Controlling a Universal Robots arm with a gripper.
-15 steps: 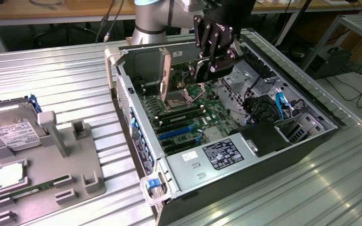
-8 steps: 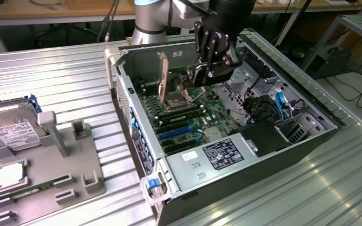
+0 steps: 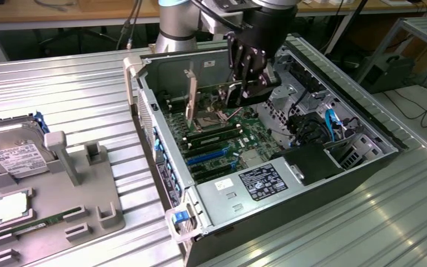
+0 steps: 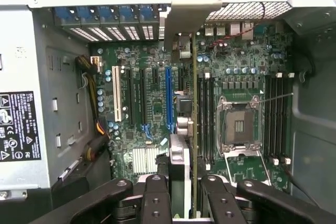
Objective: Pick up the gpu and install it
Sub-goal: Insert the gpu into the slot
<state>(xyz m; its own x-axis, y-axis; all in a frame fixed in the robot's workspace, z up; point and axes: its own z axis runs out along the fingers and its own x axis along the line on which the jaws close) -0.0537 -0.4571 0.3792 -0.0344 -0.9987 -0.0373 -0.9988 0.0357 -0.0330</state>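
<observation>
One grey holder (image 3: 87, 194) carrying a hard drive (image 3: 17, 153) and a RAM stick (image 3: 43, 224) sits at the exterior view's left of the open computer case (image 3: 317, 206). Inside that case, the gripper (image 3: 244, 92) pinches the gpu (image 4: 184, 17) edge-on over the motherboard (image 4: 157, 103).

ribbed metal table (image 3: 73, 94): open PC case (image 3: 310, 222) lying on its side, open face up, toward the exterior view's right. grey slotted fixture (image 3: 87, 206) flat on it at the exterior view's left. the two sit near each other, not touching, strip of bare ribs between them
</observation>
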